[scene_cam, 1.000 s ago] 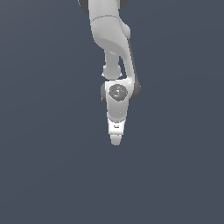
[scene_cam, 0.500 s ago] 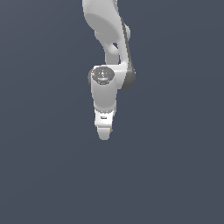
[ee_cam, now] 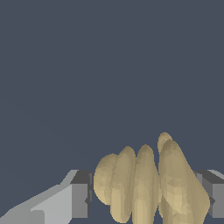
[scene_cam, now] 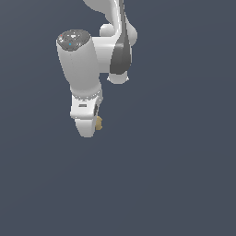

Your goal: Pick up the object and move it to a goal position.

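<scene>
Wedged right between the fingers (ee_cam: 74,199) of the gripper (ee_cam: 146,197): lumpy tan object (ee_cam: 144,188), pinched on both sides. Barely peeking out beside the white gripper (scene_cam: 92,126) in the exterior view, up in mid-air.

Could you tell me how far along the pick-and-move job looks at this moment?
The pick looks done: the wrist view shows the tan lumpy object filling the gap between the gripper fingers, which press it from both sides. In the exterior view it peeks out beside the gripper's tip. What is in hand is the carry. Left: reaching the goal position, which no marker in either view shows.
</scene>
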Robot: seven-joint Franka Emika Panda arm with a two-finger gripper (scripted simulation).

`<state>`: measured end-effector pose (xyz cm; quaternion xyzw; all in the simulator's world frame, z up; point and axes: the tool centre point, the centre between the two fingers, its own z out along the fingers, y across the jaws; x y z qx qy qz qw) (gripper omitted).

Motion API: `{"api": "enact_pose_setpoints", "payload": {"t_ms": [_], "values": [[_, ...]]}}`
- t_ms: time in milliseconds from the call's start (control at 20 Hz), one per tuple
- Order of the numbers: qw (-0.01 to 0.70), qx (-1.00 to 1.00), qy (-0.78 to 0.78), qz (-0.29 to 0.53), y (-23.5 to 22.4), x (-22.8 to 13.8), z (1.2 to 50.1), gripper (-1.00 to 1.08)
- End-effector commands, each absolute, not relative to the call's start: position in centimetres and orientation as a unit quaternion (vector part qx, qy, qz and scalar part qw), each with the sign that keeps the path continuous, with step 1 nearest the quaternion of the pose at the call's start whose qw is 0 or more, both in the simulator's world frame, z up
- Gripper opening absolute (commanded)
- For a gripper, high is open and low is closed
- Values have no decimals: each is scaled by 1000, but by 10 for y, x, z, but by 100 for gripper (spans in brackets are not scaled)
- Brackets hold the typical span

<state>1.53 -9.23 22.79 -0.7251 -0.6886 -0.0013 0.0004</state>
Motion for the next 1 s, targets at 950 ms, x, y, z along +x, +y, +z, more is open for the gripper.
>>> {"api": "enact_pose_setpoints", "payload": {"t_ms": [950], "values": [[0,-726,-688,0,-186,39,371,-100]]}}
